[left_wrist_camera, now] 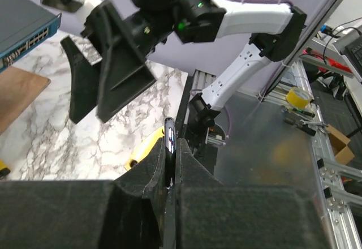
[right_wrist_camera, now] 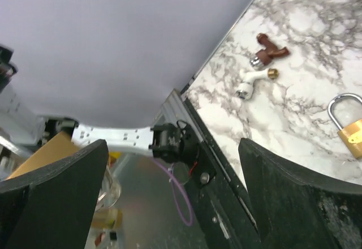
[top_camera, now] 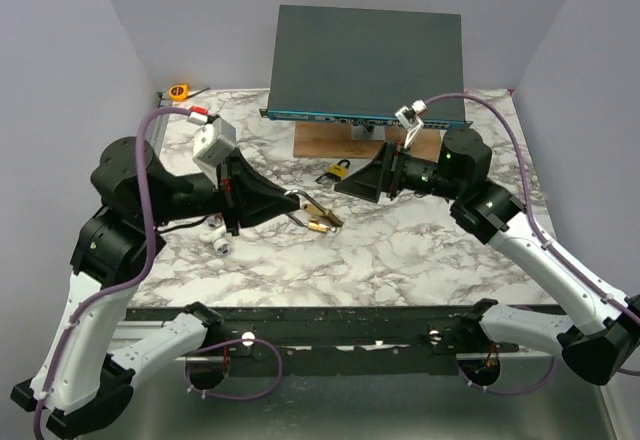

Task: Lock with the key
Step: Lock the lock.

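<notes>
A brass padlock (top_camera: 323, 219) with a silver shackle (right_wrist_camera: 337, 103) sits just right of the left arm, shackle end toward the left fingers. My left gripper (top_camera: 298, 205) is shut on a thin shiny dark edge (left_wrist_camera: 168, 137), which looks like that shackle seen end-on. The yellow-brass body (left_wrist_camera: 145, 149) shows beside the left finger. My right gripper (top_camera: 362, 180) faces it from the right, open and holding nothing, its fingers (left_wrist_camera: 85, 85) spread wide. A small yellow and black lock-like piece (top_camera: 337, 171) lies between the right gripper and the wooden board. I see no key that I can tell apart.
A dark network switch (top_camera: 365, 60) stands tilted at the back on a wooden board (top_camera: 325, 142). A brown tap (right_wrist_camera: 270, 47) and a white tap (right_wrist_camera: 255, 80) lie near the left arm. An orange tape measure (top_camera: 179, 91) sits at the back left corner.
</notes>
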